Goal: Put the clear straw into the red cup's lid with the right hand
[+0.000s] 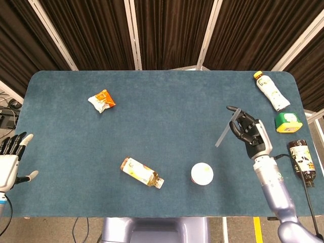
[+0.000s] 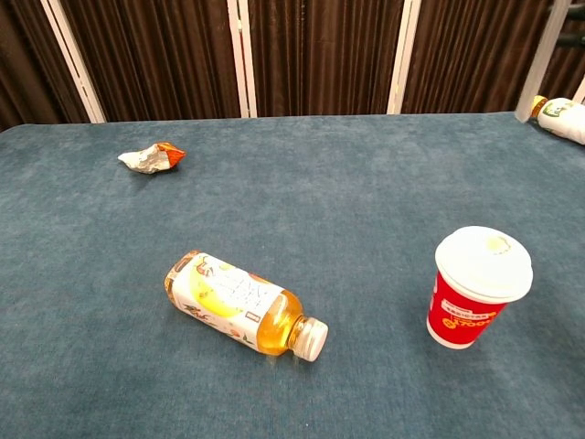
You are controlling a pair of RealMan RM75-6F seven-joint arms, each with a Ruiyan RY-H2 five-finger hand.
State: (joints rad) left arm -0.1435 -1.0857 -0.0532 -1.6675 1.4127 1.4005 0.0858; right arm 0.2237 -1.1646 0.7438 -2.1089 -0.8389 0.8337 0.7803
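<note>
The red cup [image 2: 466, 311] stands upright near the table's front, its white lid [image 1: 202, 173] closed on top; the lid [image 2: 483, 262] is also plain in the chest view. My right hand [image 1: 249, 132] is raised to the right of and beyond the cup, and it pinches the clear straw [image 1: 224, 130], which slants down to the left from the fingers. The straw's lower end hangs well short of the lid. My left hand [image 1: 10, 163] hovers off the table's left edge with fingers spread and nothing in it. The chest view shows only my right hand's fingertips, at the top right edge.
An orange juice bottle [image 1: 142, 173] lies on its side left of the cup. A crumpled snack packet [image 1: 102, 100] sits at the back left. At the right edge lie a white bottle [image 1: 271, 91], a green box [image 1: 288, 122] and a dark bottle [image 1: 302, 161].
</note>
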